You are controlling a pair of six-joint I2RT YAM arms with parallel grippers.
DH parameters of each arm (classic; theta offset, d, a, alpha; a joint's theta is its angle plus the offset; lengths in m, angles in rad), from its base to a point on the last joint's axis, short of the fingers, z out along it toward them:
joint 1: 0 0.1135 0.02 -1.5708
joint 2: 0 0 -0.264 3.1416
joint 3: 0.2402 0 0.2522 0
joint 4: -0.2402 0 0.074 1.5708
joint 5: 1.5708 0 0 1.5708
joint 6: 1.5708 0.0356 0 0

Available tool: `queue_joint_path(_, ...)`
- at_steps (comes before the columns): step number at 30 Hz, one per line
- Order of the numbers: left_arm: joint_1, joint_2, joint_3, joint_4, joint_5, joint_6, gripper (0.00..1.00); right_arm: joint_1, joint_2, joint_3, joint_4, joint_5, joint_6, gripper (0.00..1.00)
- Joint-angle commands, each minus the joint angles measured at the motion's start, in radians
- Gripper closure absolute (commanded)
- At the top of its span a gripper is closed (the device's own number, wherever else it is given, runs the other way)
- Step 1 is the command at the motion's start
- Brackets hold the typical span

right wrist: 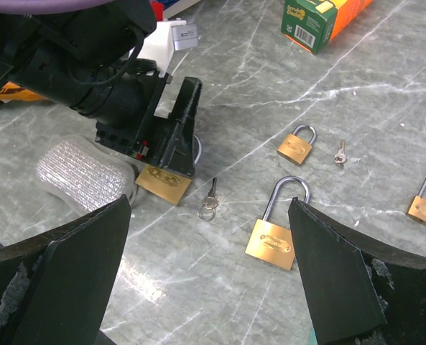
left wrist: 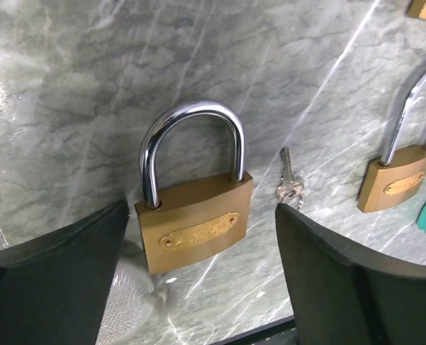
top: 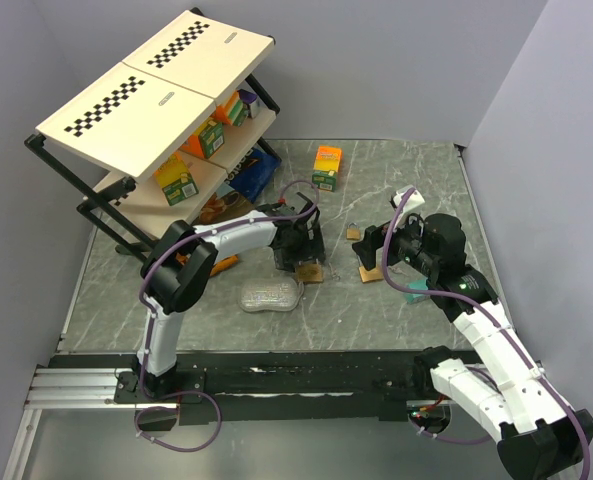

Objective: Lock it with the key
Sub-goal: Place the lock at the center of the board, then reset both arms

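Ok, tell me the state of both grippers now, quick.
Left gripper: open, one finger on each side of a padlock, not gripping it.
Right gripper: open, holding nothing.

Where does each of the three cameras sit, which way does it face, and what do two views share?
Top external: above and behind, looking down on the table; left arm and right arm show.
Left wrist: on the left arm, looking down at a brass padlock between the left fingers, key beside.
Right wrist: on the right arm, facing the left end effector; right fingers at bottom corners.
Shared: both wrist views show that padlock and key.
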State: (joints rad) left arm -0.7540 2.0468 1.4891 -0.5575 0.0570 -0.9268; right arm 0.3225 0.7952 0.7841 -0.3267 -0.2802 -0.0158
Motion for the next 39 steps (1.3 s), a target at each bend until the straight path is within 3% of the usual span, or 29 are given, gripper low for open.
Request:
queue_joint_path(1,-0.005,0.016,0.028,0.014,0.001,0.026,0.08,-0.007,-0.007,0.007,0.017,-0.013,0.013,0.01)
queue_joint_path(4,-0.002,-0.003,0.043,0.021,0.006,0.046,0.04,-0.007,-0.001,0.012,0.018,-0.013,0.013,0.01)
queue_joint_path(11,0.034,-0.098,0.108,0.034,-0.013,0.137,0.04,-0.019,0.006,0.036,0.026,-0.013,0.013,0.01)
queue_joint_path(15,0.061,-0.146,0.143,0.047,0.023,0.302,0.04,-0.062,0.009,0.056,0.025,-0.037,0.013,0.01)
queue_joint_path(22,0.156,-0.214,0.304,0.030,0.215,0.568,0.04,-0.164,0.027,0.133,-0.005,-0.056,0.048,0.01)
queue_joint_path(27,0.266,-0.257,0.341,-0.025,0.331,0.650,0.04,-0.214,0.019,0.167,-0.029,-0.031,0.097,0.01)
queue_joint_path(39,0.305,-0.533,-0.049,0.019,0.257,0.795,0.04,-0.260,-0.045,0.043,-0.098,-0.163,0.109,0.01)
